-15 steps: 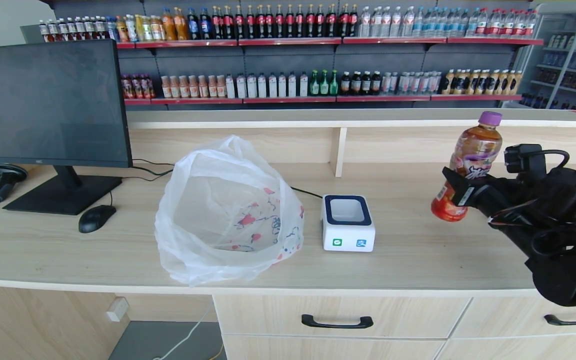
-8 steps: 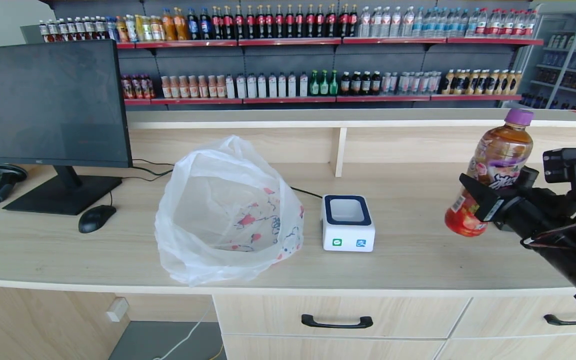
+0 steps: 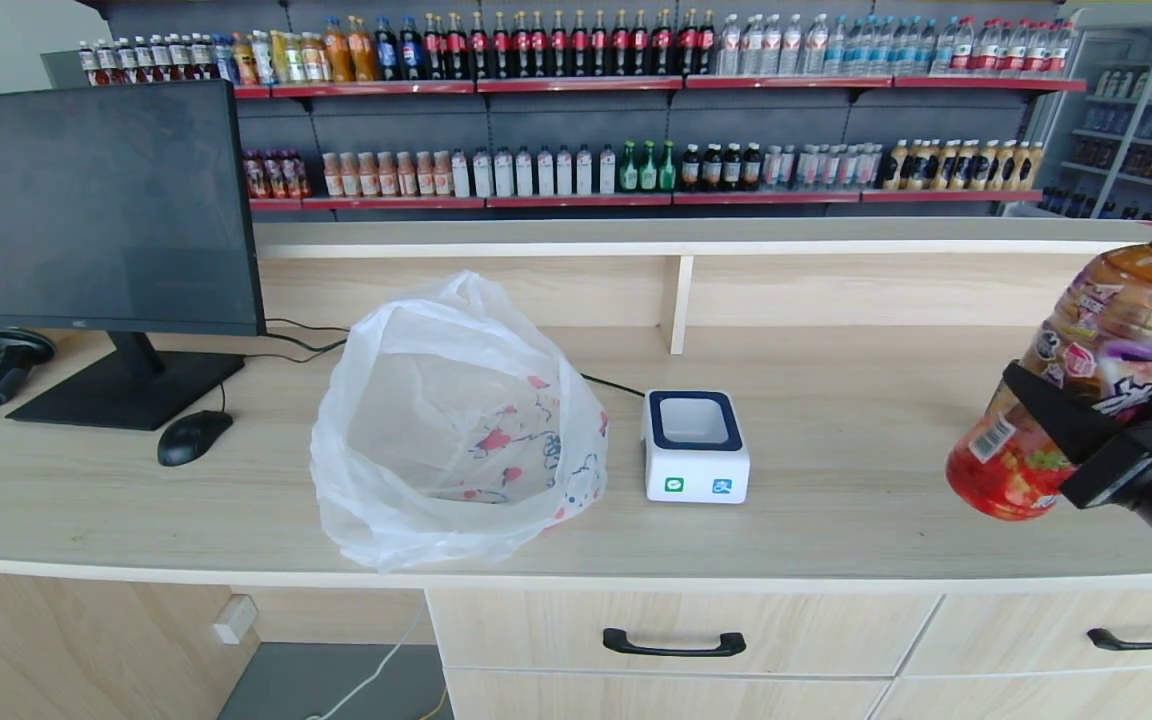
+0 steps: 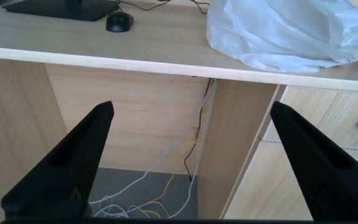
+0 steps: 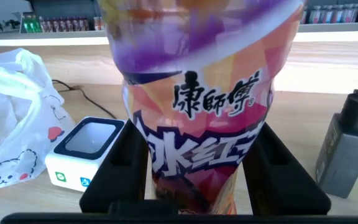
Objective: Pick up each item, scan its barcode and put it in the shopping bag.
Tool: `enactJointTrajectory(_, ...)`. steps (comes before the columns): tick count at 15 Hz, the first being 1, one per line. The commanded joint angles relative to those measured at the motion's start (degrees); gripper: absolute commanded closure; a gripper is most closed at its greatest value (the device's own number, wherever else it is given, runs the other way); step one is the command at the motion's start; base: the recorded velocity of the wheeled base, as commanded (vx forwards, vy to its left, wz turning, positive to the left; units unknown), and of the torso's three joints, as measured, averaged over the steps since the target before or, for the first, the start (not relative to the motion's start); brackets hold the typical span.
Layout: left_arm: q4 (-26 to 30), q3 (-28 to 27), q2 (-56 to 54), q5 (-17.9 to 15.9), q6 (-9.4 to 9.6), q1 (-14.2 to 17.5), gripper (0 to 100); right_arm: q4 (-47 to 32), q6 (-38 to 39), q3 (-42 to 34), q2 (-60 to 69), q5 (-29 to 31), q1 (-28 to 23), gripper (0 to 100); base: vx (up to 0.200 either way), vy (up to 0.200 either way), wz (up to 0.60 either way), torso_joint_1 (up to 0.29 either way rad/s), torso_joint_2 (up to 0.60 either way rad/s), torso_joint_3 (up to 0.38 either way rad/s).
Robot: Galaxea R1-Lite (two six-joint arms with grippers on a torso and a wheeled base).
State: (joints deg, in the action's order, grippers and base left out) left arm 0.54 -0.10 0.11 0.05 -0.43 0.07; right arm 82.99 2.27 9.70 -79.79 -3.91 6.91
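Observation:
My right gripper (image 3: 1086, 435) is shut on a drink bottle (image 3: 1101, 370) with a purple cap and a red-orange label. It holds the bottle tilted above the counter's right end, well right of the white barcode scanner (image 3: 694, 445). The translucent shopping bag (image 3: 456, 440) stands open just left of the scanner. In the right wrist view the bottle (image 5: 197, 124) sits between the black fingers (image 5: 120, 168), with the scanner (image 5: 86, 152) and the bag (image 5: 11, 124) beyond. My left gripper (image 4: 191, 162) hangs open in front of the counter, with nothing in it.
A monitor (image 3: 86, 200), a mouse (image 3: 193, 437) and a handheld scanner (image 3: 6, 365) occupy the counter's left end. A raised ledge with a divider (image 3: 676, 300) runs along the back. A dark grey bottle with a black cap stands near the drink bottle. Drink shelves (image 3: 576, 85) fill the background.
My right gripper has carried the bottle rightward and closer to the head camera, farther from the scanner. The bag and scanner have stayed put.

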Motion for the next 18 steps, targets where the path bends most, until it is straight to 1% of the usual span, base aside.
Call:
enactJointTrajectory(1, 0.0, 0.0, 0.0, 0.0, -0.01, 0.0, 0, -0.1, 0.0, -4.3, 8.0, -0.3, 1.2, 100, 0.000, 0.000, 0.00, 0.000, 0.00, 0.000)
enactJointTrajectory(4, 0.0, 0.0, 0.0, 0.0, -0.01, 0.0, 0, -0.3, 0.7, -8.6, 11.5, -1.7, 1.7, 100, 0.000, 0.000, 0.00, 0.000, 0.00, 0.000)
enactJointTrajectory(6, 0.0, 0.0, 0.0, 0.0, -0.01, 0.0, 0, -0.7, 4.8, -9.7, 11.3, -3.4, 2.5, 100, 0.000, 0.000, 0.00, 0.000, 0.00, 0.000)
enactJointTrajectory(7, 0.0, 0.0, 0.0, 0.0, -0.01, 0.0, 0, -0.7, 5.6, -9.5, 11.2, -4.3, 3.5, 100, 0.000, 0.000, 0.00, 0.000, 0.00, 0.000)
enactJointTrajectory(8, 0.0, 0.0, 0.0, 0.0, -0.01, 0.0, 0, -0.7, 9.4, -9.3, 10.9, -7.0, 7.8, 100, 0.000, 0.000, 0.00, 0.000, 0.00, 0.000)
enactJointTrajectory(9, 0.0, 0.0, 0.0, 0.0, -0.01, 0.0, 0, -0.7, 11.0, -9.0, 10.4, -7.5, 9.2, 100, 0.000, 0.000, 0.00, 0.000, 0.00, 0.000)
enactJointTrajectory(13, 0.0, 0.0, 0.0, 0.0, -0.01, 0.0, 0, -0.6, 22.0, -2.6, 5.9, -7.9, 16.4, 100, 0.000, 0.000, 0.00, 0.000, 0.00, 0.000)
enactJointTrajectory(16, 0.0, 0.0, 0.0, 0.0, -0.01, 0.0, 0, -0.6, 30.0, 3.7, 1.8, -7.9, 24.1, 100, 0.000, 0.000, 0.00, 0.000, 0.00, 0.000)
enactJointTrajectory(18, 0.0, 0.0, 0.0, 0.0, -0.01, 0.0, 0, 0.2, 34.4, 7.0, -0.9, -7.9, 26.1, 100, 0.000, 0.000, 0.00, 0.000, 0.00, 0.000)
